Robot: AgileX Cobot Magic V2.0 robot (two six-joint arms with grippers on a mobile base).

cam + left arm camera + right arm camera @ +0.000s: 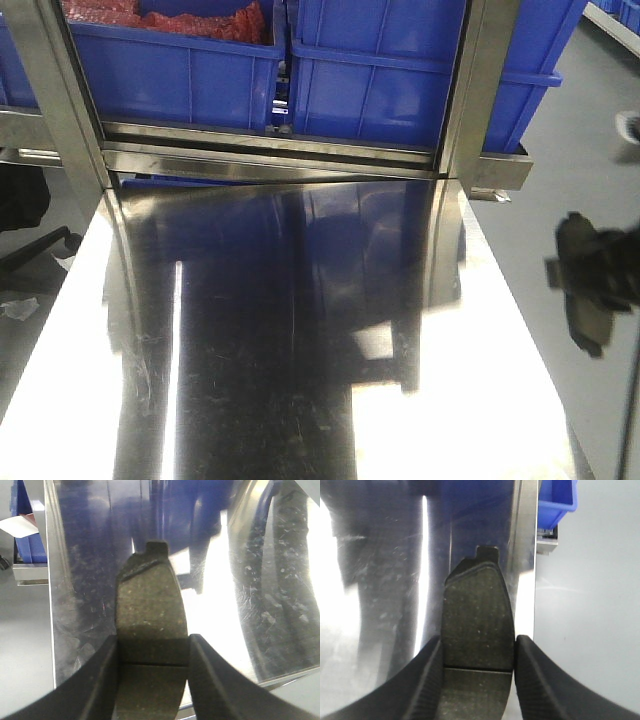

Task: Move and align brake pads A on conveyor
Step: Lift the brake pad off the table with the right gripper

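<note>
Over the shiny steel table [300, 350], the left gripper [153, 645] is pinching one brake pad [150, 605] at its groove, friction face showing. Near the table's right edge, the right gripper [478, 645] is clamping another brake pad [477, 605] likewise. Blue bins [180, 70] are standing behind; the dark shape [595, 280] at right is perhaps that arm.

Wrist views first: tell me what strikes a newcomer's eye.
The left claw clamps a flat, curved grey-brown brake pad over the shiny steel table; the right claw clamps a second grooved brake pad near the table's edge. Blue plastic bins stand behind the table.
</note>
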